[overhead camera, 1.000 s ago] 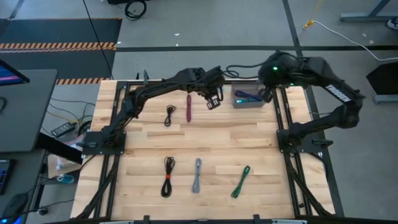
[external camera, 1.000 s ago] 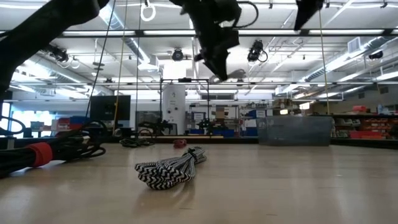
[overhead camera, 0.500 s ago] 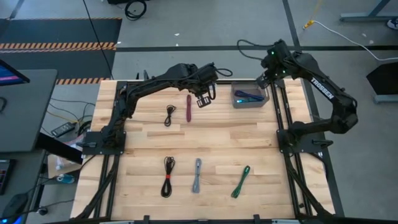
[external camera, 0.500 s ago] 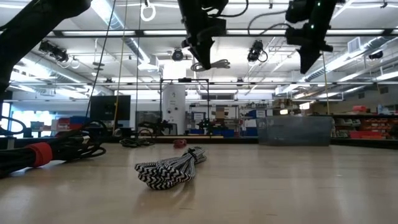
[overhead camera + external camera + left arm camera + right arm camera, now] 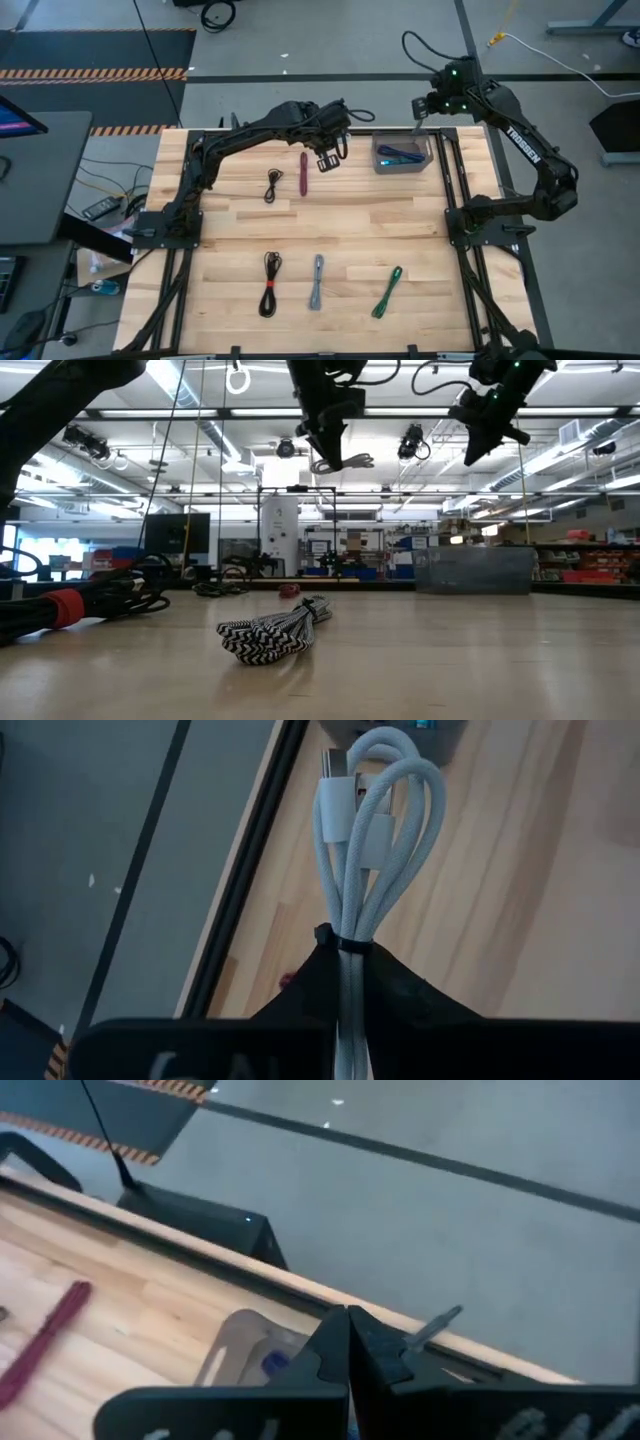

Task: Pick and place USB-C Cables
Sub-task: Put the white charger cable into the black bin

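My left gripper (image 5: 330, 157) hangs above the far middle of the table, shut on a white USB-C cable (image 5: 375, 830); the low view also shows this gripper (image 5: 326, 442). My right gripper (image 5: 420, 107) is shut and holds nothing, raised over the table's far edge beyond the translucent grey bin (image 5: 402, 156). In the bin lie purple and teal cables (image 5: 399, 153). On the table lie a maroon cable (image 5: 303, 172), a black cable (image 5: 273, 185), a black cable with a red tie (image 5: 270, 284), a grey cable (image 5: 317, 280) and a green cable (image 5: 388, 291). My left gripper pinches the white cable bundle between its two fingers at the dark tie around its strands (image 5: 345, 943). The fingers lie along the bundle. The looped end with both plugs (image 5: 340, 780) sticks out past the fingertips. The cable (image 5: 345, 462) is lifted clear, high above the table.
The bin stands at the table's far right, close to the right arm's base rail (image 5: 452, 170). Bare wood lies between the far row and the near row of cables. The low view shows the grey cable (image 5: 275, 630) nearest and the red-tied black one (image 5: 70, 605) at left.
My right gripper has drawn away from above the bin toward the table's far edge and now hangs beyond it, and the arm has swung round. My left gripper, still shut on the white cable, shifted slightly toward the table's left and up, then kept still.
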Controlling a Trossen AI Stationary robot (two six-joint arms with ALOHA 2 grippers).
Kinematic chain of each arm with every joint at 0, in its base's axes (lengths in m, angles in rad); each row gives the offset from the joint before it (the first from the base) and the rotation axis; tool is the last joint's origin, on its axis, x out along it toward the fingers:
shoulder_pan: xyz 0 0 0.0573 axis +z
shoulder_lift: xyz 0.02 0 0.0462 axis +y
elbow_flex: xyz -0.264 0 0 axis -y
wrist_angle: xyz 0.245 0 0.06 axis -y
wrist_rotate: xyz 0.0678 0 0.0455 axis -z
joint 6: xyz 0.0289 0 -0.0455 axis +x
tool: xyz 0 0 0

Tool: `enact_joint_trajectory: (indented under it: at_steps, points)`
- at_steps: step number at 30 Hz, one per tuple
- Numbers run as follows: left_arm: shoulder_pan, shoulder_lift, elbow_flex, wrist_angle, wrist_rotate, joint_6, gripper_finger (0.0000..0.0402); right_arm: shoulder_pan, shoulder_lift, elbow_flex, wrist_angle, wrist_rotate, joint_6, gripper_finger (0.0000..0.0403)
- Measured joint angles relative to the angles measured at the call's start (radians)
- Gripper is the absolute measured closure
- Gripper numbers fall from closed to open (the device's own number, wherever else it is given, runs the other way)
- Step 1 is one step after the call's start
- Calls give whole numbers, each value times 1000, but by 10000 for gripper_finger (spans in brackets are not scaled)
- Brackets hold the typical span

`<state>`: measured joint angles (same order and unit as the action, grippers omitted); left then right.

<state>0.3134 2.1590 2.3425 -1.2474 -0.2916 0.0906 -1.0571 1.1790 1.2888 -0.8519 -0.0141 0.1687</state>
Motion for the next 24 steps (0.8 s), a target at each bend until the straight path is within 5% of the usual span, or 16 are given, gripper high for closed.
enact_joint_trajectory:
  at_steps: [6,12,24]
  points:
    - [10,0,0,-59,0,10,375,91,4,-17,-69,41,74,403]
    - [24,-1,0,-213,-92,11,375,213,5,-174,-74,69,177,403]
    - [50,-112,-1,-323,-154,11,375,375,22,-609,362,-7,422,403]
